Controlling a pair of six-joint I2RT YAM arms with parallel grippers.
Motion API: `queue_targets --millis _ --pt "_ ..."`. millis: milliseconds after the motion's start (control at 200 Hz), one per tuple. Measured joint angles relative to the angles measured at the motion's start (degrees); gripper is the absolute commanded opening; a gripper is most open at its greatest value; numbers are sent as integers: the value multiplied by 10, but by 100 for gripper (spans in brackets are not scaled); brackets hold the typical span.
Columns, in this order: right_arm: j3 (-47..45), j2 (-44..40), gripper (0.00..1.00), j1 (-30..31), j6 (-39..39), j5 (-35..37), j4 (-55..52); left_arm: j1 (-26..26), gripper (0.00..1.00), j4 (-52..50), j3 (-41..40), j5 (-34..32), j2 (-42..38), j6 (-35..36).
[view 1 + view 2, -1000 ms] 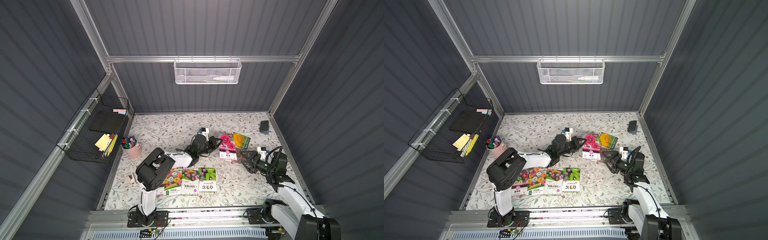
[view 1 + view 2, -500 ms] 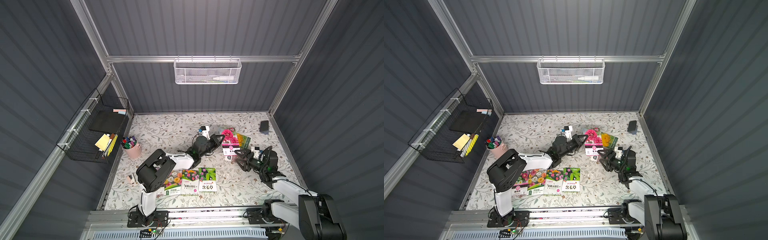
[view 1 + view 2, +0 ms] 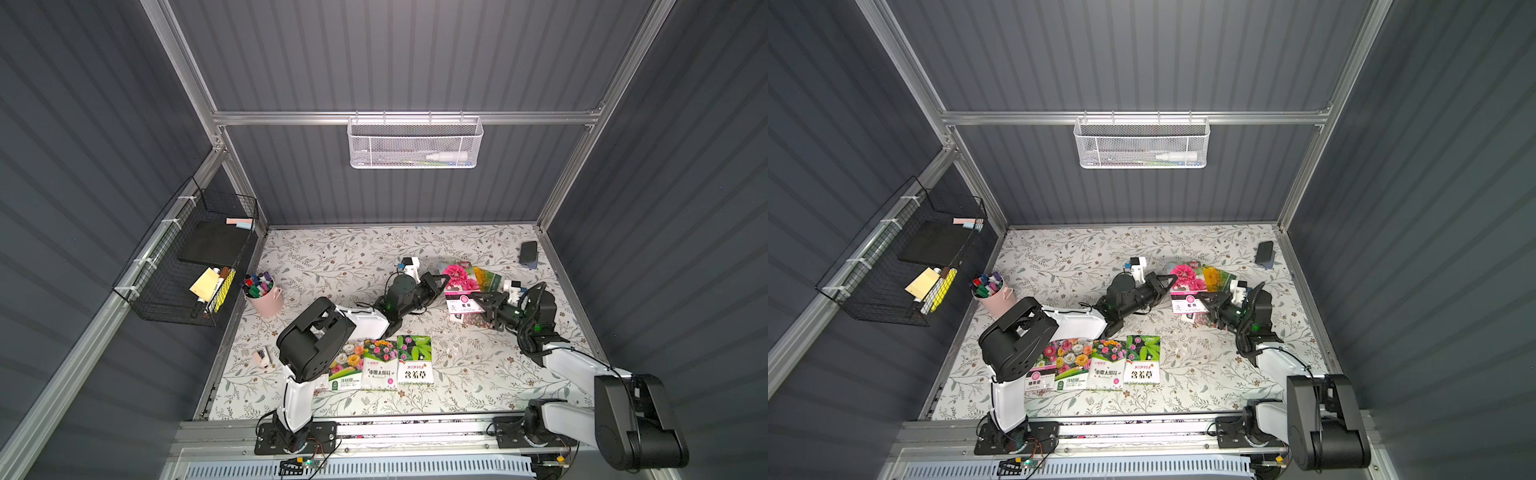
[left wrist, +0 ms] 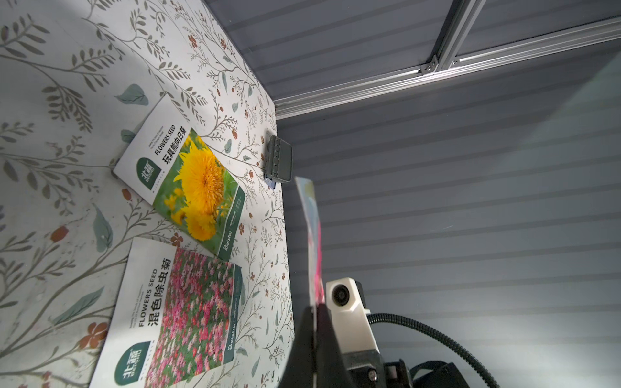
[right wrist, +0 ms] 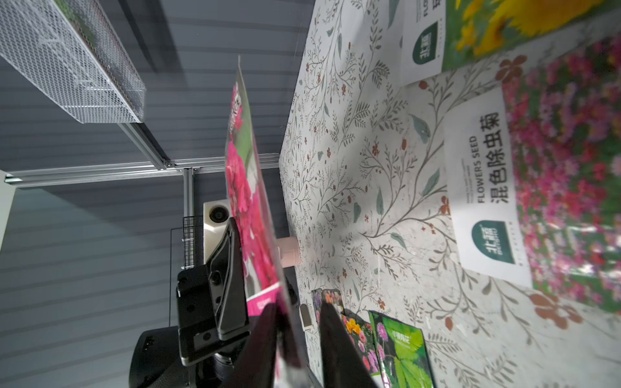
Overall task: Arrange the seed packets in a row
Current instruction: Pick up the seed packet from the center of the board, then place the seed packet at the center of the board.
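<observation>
My left gripper (image 3: 441,283) (image 3: 1168,283) (image 4: 315,312) is shut on one edge of a pink-flower seed packet (image 3: 459,280) (image 3: 1187,279) (image 4: 312,235), which it holds up off the table at the back right. My right gripper (image 3: 476,298) (image 3: 1203,297) (image 5: 297,307) straddles the packet's (image 5: 245,174) opposite edge. One finger lies against it and a gap shows at the other. Flat beneath lie a sunflower packet (image 3: 489,279) (image 4: 191,188) and a mixed pink packet (image 4: 178,312) (image 5: 554,168). Several packets (image 3: 1108,363) sit side by side near the front.
A pink cup of markers (image 3: 262,295) stands at the left edge. A small dark block (image 3: 528,251) lies in the back right corner. A black wire basket (image 3: 187,257) hangs on the left wall and a white mesh basket (image 3: 415,141) on the back wall.
My right gripper has moved left to the held pink packet and its jaws have narrowed around the edge. The left gripper lifted the packet slightly.
</observation>
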Motion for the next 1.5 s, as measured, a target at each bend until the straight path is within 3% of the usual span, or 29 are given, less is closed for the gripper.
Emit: queue_targets --millis 85,165,215,285,310,325,495,635,730,920,1176,1501 --pt "0 15 0 0 3 -4 11 0 0 0 0 3 0 -1" --pt "0 21 0 0 2 -9 13 0 2 0 0 7 0 -2" --pt "0 20 0 0 -1 -10 12 0 25 -1 -1 10 0 -2" --pt "0 11 0 0 -12 -10 -1 3 71 -8 -2 19 -1 -1" --pt "0 2 0 0 -19 -10 -13 5 95 -13 -4 22 -3 0" --pt "0 -5 0 0 -22 -8 -19 7 99 -17 -5 23 -4 0" --pt "-7 -144 0 4 -96 21 -154 31 100 -130 -13 61 -51 36" --pt "-21 -289 0 26 -155 72 -292 57 99 -294 -10 55 -133 121" --pt "-50 -373 0 50 -167 112 -360 61 100 -387 1 32 -179 178" --pt "-118 -492 0 131 -155 212 -470 60 100 -466 1 3 -209 232" --pt "-137 -488 0 245 -123 334 -511 60 100 -494 -20 -16 -209 248" --pt "-125 -353 0 414 -72 506 -503 60 99 -506 -38 -30 -234 259"
